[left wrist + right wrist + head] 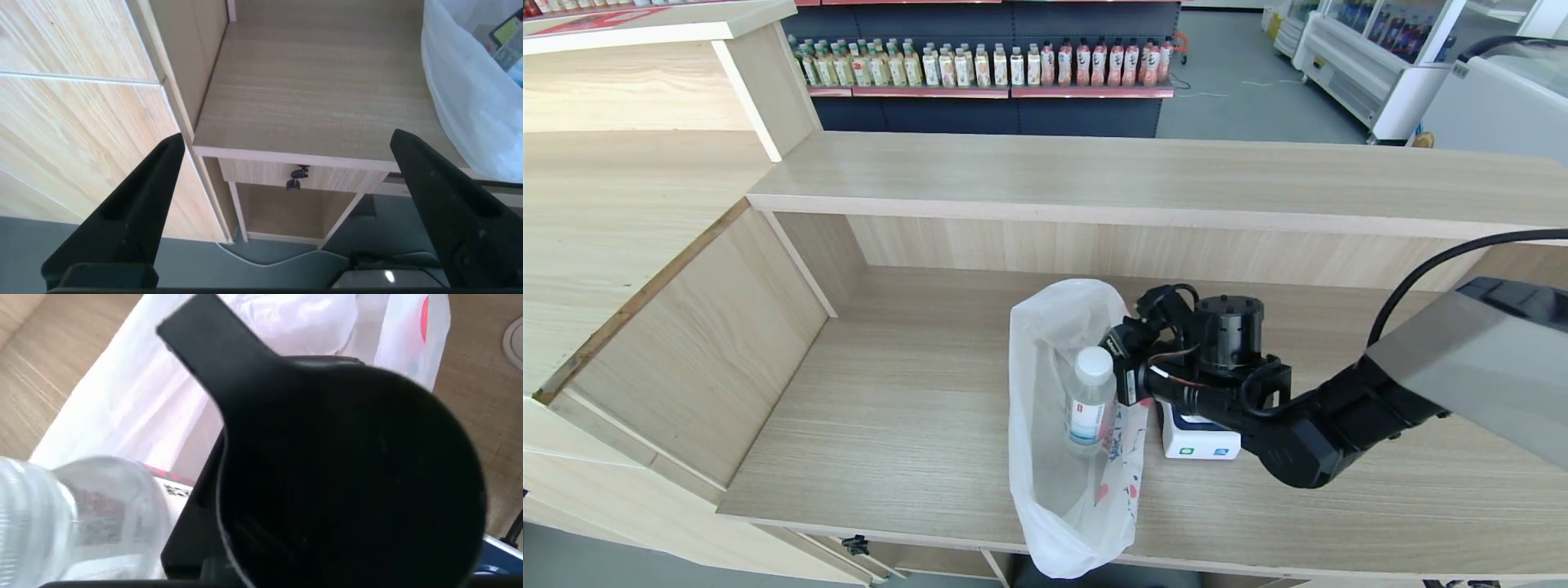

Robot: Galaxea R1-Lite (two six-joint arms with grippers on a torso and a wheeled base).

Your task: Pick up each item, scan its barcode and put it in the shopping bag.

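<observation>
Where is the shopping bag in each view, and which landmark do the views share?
Head view: shopping bag in the centre, at the front edge of the counter.
Left wrist view: shopping bag on the counter, beyond the left gripper.
Right wrist view: shopping bag behind the bottle.
Shared landmark: the wooden counter.

**Wooden counter with a bag and a small box on it**

The pale wooden counter (890,425) is a recessed work surface. A white plastic shopping bag (1045,490) stands on it at the front edge, mouth open upward and its bottom sagging over that edge. Just to the right of the bag sits a small white box (1201,443), touching or nearly touching it; it is half hidden and may be a scanner. Behind the bag runs a raised ledge (1094,175), and well to its left stands a side panel (711,367).
</observation>
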